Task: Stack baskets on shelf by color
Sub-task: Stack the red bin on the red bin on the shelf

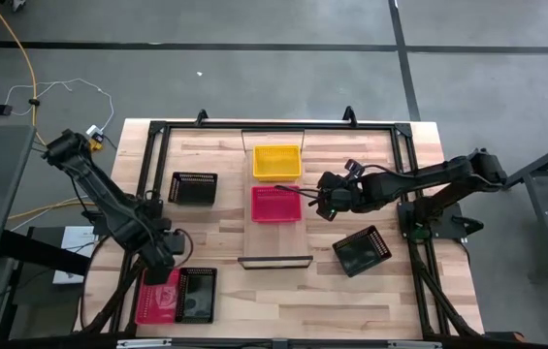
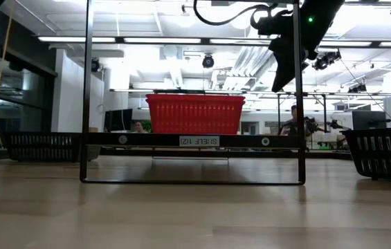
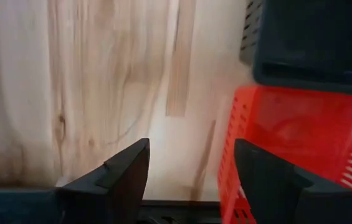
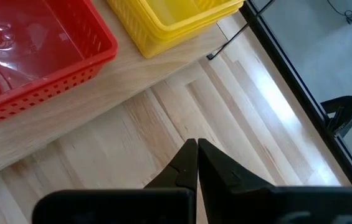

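Two baskets (image 1: 276,162) (image 1: 276,204) sit side by side on the shelf (image 1: 275,233) at counter (image 1: 351,301) centre; others lie left (image 1: 193,187), right (image 1: 362,251), and paired at the near-left corner (image 1: 177,295)

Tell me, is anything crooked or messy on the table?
Yes. One black basket by the right arm sits twisted, corners askew to the table edges. At the left gripper, another black basket seems to overlap a red one. Nothing looks spilled or broken.

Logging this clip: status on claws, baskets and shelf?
Left claw open, low beside red basket. Right claw shut, empty, beside the shelf. Yellow basket, second red basket on shelf. Nothing blocking.
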Robot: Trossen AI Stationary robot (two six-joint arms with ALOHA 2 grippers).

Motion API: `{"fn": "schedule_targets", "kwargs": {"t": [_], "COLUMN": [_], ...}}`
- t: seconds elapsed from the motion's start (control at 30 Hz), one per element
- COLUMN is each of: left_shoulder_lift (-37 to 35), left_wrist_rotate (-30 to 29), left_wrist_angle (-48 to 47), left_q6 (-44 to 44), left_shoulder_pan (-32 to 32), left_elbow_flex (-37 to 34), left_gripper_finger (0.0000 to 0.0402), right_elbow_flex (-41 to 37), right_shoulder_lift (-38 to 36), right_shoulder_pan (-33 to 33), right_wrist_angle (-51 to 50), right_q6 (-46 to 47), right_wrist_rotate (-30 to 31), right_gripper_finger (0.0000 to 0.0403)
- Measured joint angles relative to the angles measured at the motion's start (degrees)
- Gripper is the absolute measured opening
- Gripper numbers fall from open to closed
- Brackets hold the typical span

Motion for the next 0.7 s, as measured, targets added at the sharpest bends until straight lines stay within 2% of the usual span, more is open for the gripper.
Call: {"fn": "schedule_targets", "kwargs": {"t": [0.3, 0.57, 0.7], "left_shoulder_lift": [1.1, 0.6, -0.4], "left_wrist_rotate": [3.2, 5.0, 10.1], "left_wrist_angle": [5.6, 4.3, 4.3], "left_q6": [-0.6, 0.2, -0.6], "left_shoulder_pan": [-0.9, -0.9, -0.9], "left_elbow_flex": [-1.9, -1.9, -1.9], "left_gripper_finger": [0.0223, 0.0223, 0.0223], "right_elbow_flex": [0.0, 0.0, 0.0], "right_shoulder_lift": [0.0, 0.0, 0.0], "right_shoulder_pan": [0.0, 0.0, 0.0], "right_wrist_angle": [-0.1, 0.3, 0.4], "right_q6": [0.0, -1.1, -1.1], "right_wrist_rotate": [0.1, 0.1, 0.1], "right_gripper_finger": [0.0000, 0.0000, 0.0000]}}
